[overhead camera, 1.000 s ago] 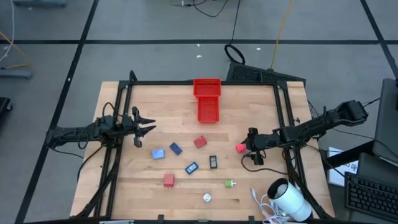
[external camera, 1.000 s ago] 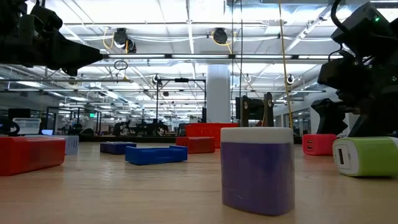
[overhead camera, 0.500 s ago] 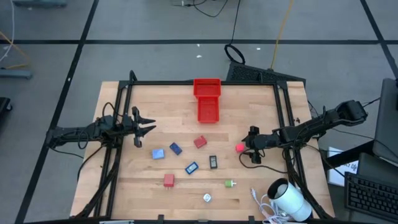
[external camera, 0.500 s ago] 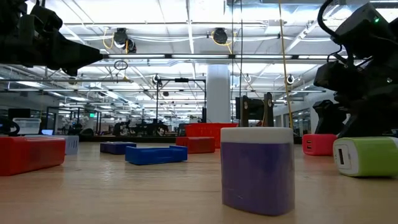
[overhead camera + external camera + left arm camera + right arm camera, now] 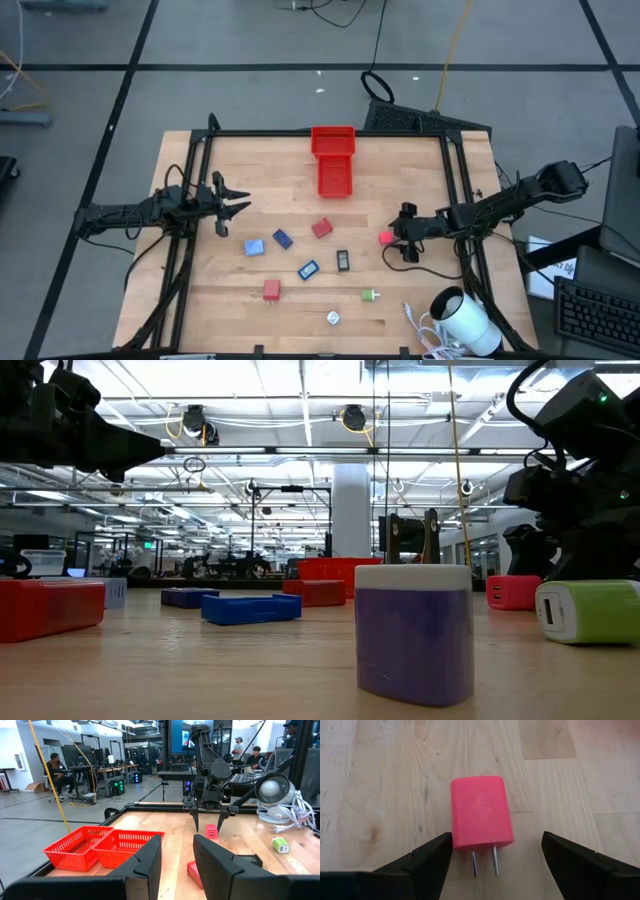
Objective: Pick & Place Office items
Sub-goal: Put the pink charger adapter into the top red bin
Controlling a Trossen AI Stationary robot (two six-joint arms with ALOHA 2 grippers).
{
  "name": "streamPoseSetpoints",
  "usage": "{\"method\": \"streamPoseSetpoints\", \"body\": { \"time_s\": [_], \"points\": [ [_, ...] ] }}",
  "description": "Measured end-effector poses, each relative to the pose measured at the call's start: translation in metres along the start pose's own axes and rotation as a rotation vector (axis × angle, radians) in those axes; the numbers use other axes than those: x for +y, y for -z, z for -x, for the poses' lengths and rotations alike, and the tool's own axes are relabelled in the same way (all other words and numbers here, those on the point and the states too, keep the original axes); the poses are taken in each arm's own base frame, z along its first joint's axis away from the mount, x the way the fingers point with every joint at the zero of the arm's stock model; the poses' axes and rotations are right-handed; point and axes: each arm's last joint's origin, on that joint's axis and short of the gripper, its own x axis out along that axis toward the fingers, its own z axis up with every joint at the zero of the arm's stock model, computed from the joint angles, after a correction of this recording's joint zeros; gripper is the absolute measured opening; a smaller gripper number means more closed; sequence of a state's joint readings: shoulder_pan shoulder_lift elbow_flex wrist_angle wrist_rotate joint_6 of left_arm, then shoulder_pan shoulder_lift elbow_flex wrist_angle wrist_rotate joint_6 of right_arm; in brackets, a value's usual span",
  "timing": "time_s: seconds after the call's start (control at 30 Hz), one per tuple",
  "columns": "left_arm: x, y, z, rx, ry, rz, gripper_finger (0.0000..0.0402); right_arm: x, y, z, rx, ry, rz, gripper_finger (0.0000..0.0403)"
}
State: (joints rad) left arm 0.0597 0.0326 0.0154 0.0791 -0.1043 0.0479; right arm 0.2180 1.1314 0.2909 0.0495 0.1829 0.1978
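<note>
- Table (image 5: 420, 180): pale wood, with a dark frame along its edges; both arms reach in from the sides.
- White cylinder (image 5: 470, 322) with a cable lies at the near right corner, clear of the small pieces.
- Red tray (image 5: 333, 160), two compartments, sits at the far middle of the table.
- Right gripper (image 5: 398, 238) is low over the right half, fingers spread wide and holding nothing. A pink plug (image 5: 481, 812) lies flat on the wood just ahead of the fingers, prongs toward them, untouched.
- Left gripper (image 5: 238, 205) hangs above the left half, fingers (image 5: 145, 862) a little apart with nothing between them.
- Small pieces scattered mid-table, all apart from each other: red block (image 5: 321, 229), light-blue block (image 5: 254, 246), dark blue piece (image 5: 283, 239), blue piece (image 5: 308, 269), black piece (image 5: 343, 260), second red block (image 5: 271, 290), green-white plug (image 5: 370, 295), whitish piece (image 5: 333, 318) nearest the front edge.
</note>
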Motion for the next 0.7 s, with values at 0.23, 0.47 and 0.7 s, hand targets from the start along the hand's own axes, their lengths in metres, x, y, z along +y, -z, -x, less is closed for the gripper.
{"method": "streamPoseSetpoints", "body": {
  "time_s": [0.23,0.47,0.7],
  "points": [
    [0.0,0.0,0.0,0.0,0.0,0.0,0.0115,0.0002,-0.0002,0.0,-0.001,-0.005,0.0,0.0282],
    [0.0,0.0,0.0,0.0,0.0,0.0,0.0115,0.0002,-0.0002,-0.0001,-0.001,-0.005,0.0,0.0245],
    [0.0,0.0,0.0,0.0,0.0,0.0,0.0115,0.0004,-0.0011,-0.0001,-0.011,-0.007,-0.002,0.0212]
  ]
}}
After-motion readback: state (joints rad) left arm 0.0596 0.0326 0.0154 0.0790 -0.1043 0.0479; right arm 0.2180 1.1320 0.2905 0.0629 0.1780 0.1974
